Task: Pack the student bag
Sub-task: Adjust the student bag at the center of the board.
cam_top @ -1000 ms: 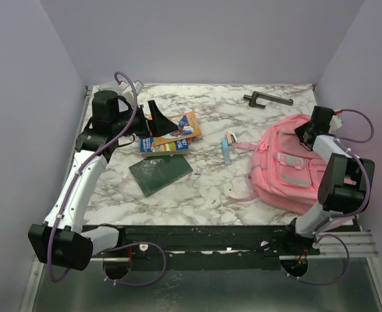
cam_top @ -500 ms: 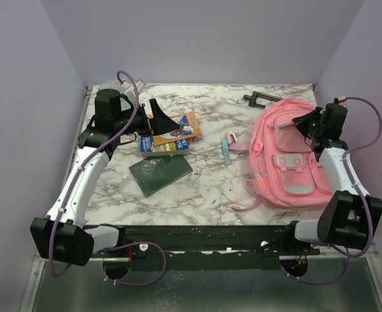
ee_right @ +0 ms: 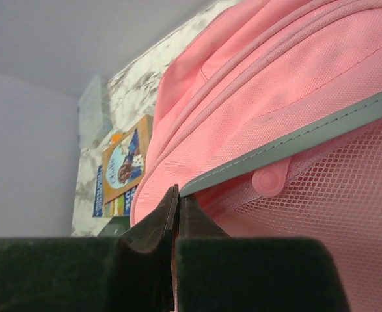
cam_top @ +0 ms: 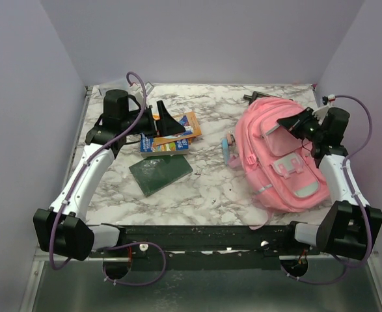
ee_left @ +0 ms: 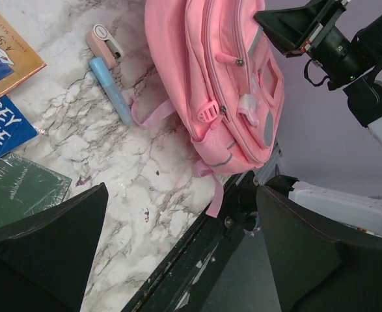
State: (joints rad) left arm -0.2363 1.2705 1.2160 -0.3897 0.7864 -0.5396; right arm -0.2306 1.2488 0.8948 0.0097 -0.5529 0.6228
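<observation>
Repositioning of the student bag (cam_top: 275, 170), pinched by the closed right gripper (cam_top: 285, 122), is shown; unzipping is likely needed next.

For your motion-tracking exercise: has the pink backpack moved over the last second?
Yes. The student bag has shifted left and toward the far edge, now covering most of the dark handle there.

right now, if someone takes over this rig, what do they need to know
Left gripper: open, empty, over the books at the far left.
Right gripper: shut on the backpack, pinching its front pocket at the grey trim; the bag is on the right of the table.
Done: nothing packed that I can see.
Left: the books, green notebook and blue pen lie outside the bag; open it and load them.
</observation>
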